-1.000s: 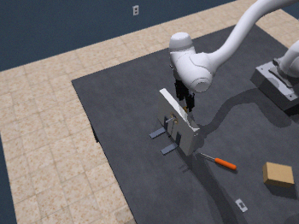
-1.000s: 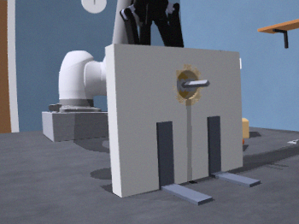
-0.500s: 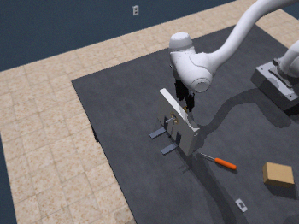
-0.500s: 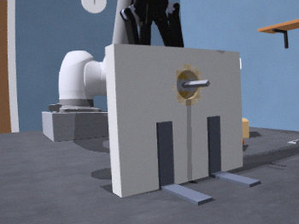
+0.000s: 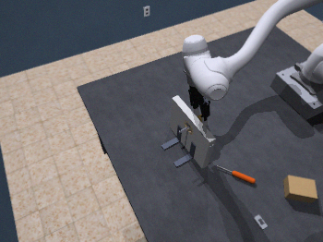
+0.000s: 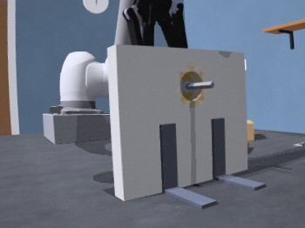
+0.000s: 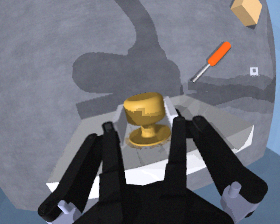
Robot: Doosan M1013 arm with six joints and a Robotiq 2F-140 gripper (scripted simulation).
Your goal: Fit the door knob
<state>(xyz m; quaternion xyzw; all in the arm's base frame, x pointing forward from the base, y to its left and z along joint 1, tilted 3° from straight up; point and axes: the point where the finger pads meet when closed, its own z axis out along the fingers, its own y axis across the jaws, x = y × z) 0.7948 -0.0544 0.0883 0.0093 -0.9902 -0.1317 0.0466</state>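
Dark grey matting (image 5: 125, 108) (image 6: 44, 171) (image 7: 35, 55) lies under the upright board (image 5: 205, 153) (image 6: 139, 97) (image 7: 227, 142); from the top, an orange-handled screwdriver (image 5: 244, 176) (image 7: 219, 54) lies near it. Exterior: the square spindle (image 5: 184, 129) (image 6: 202, 85) pokes out through the board's far side. Wrist: the brass knob (image 5: 200, 118) (image 7: 145, 111) sits between the fingers of the end effector (image 5: 199, 114) (image 6: 162, 41) (image 7: 144, 109), its round plate (image 7: 149, 136) at the robot-side face; whether they clamp it, I cannot tell.
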